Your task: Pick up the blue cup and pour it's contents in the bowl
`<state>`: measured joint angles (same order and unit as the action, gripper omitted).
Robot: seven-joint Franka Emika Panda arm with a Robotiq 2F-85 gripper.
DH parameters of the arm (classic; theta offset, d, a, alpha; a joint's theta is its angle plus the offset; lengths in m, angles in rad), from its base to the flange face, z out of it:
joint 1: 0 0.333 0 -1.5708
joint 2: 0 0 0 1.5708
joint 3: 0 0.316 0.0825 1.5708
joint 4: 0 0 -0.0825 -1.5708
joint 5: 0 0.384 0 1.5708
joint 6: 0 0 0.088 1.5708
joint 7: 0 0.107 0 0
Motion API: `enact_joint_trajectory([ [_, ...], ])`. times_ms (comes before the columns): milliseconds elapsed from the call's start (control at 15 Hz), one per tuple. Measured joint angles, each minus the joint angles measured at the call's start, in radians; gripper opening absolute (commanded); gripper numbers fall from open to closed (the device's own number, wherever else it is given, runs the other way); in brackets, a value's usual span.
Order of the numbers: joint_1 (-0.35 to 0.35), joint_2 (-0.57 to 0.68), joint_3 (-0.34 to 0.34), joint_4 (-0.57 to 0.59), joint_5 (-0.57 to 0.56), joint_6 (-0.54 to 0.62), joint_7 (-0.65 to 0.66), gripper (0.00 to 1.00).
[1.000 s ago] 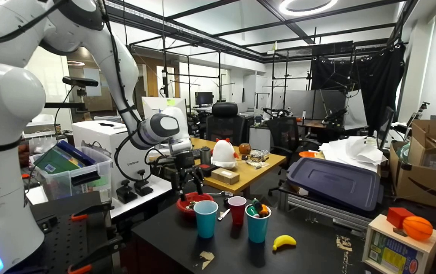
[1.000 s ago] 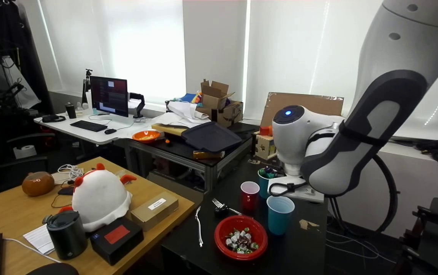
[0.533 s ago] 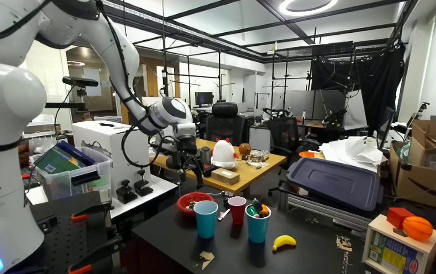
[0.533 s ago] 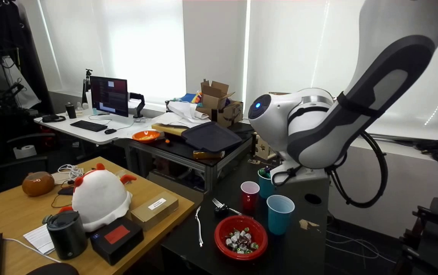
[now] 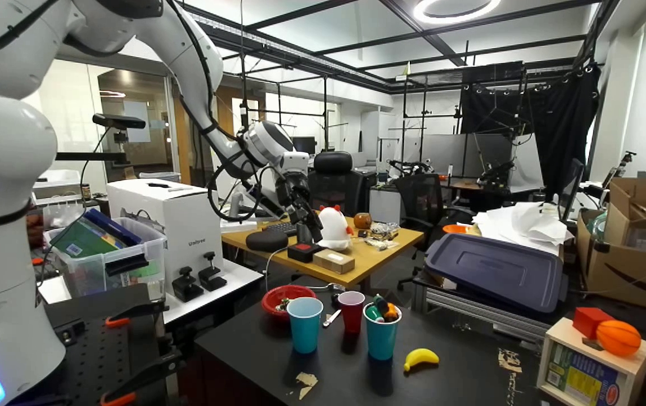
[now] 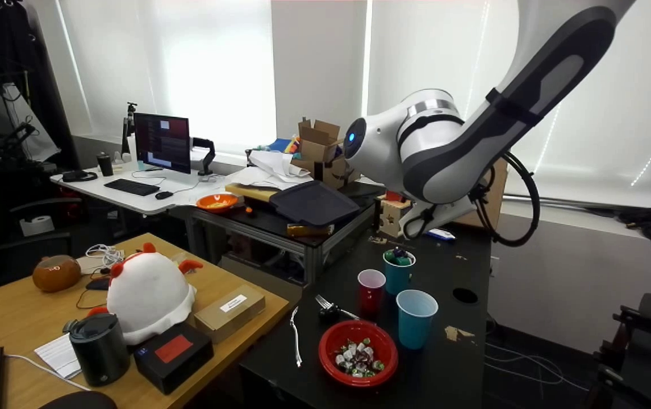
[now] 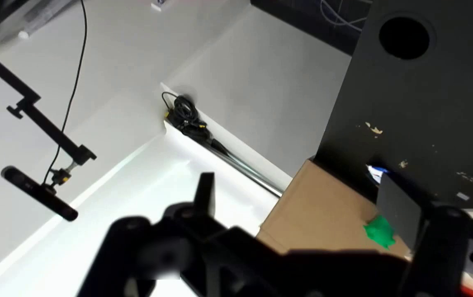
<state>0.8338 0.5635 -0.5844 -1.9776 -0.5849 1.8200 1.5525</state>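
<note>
Pincer (image 7: 303,201) raised vs prev; blue cup (image 5: 305,327) upright, lt turq.

The blurred pincer (image 7: 298,192) seems cropped by the wrist view's bottom edge.

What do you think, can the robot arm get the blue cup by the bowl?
Probably yes, once it turns: nothing covers the blue cup, and the gripper is open but raised and pointing away.
</note>
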Motion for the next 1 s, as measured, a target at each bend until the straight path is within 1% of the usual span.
enact_joint_trajectory([
  [133, -0.096, -0.029, 0.100, 0.039, -0.106, -0.058, -0.026, 1.00],
  [267, -0.200, -0.055, 0.216, 0.078, -0.209, -0.104, -0.082, 1.00],
  [467, -0.340, -0.075, 0.378, 0.134, -0.339, -0.129, -0.213, 1.00],
  [600, -0.421, -0.074, 0.462, 0.171, -0.408, -0.129, -0.317, 1.00],
  [800, -0.510, -0.064, 0.540, 0.218, -0.488, -0.104, -0.468, 1.00],
  [1000, -0.575, -0.047, 0.580, 0.243, -0.547, 0.000, -0.586, 1.00],
])
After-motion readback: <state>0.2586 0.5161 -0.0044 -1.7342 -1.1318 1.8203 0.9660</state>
